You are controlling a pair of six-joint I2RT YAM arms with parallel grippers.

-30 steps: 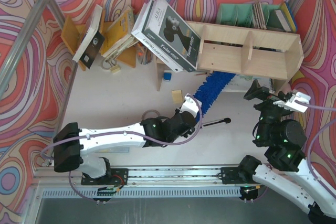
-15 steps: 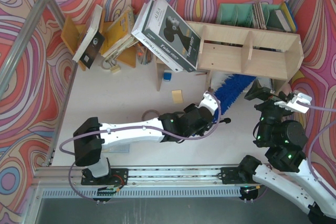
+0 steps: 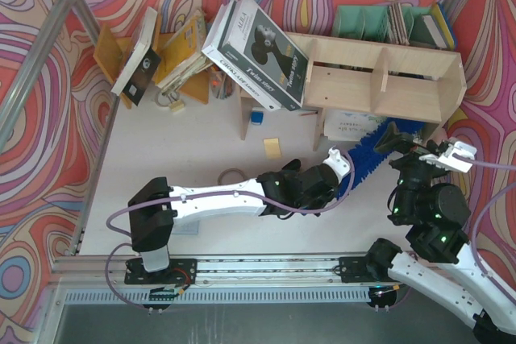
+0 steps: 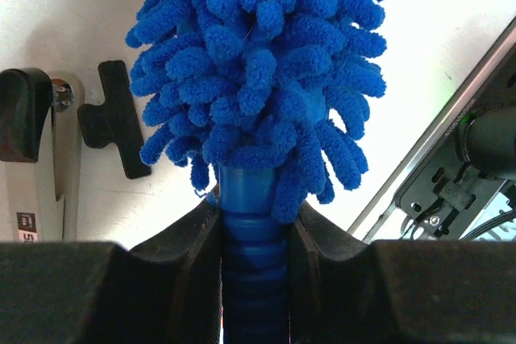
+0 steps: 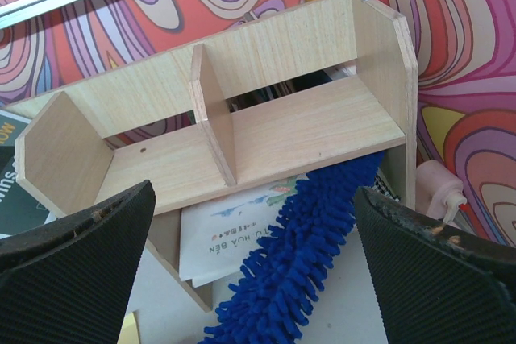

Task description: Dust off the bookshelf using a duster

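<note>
The pale plywood bookshelf (image 3: 379, 78) stands at the back right; in the right wrist view (image 5: 298, 126) its compartments face me. My left gripper (image 3: 343, 168) is shut on the blue plastic handle (image 4: 254, 231) of the fluffy blue duster (image 4: 250, 62). The duster head (image 3: 375, 149) lies slanted on the table, with its far end under the shelf's lower board near the right end (image 5: 322, 231). My right gripper (image 3: 415, 147) is open and empty, held just in front of the shelf with the duster head between and beyond its fingers (image 5: 439, 255).
A white booklet (image 5: 234, 223) lies under the shelf. A big book (image 3: 258, 42) leans on the shelf's left end. An orange-brown rack of tilted books (image 3: 173, 54) stands at back left, green file holders (image 3: 371, 22) behind the shelf. A yellow note (image 3: 272, 147) lies on the table.
My left arm has swung right with the duster. Its head slid from under the shelf's middle towards the right end. The right arm has hardly moved.
</note>
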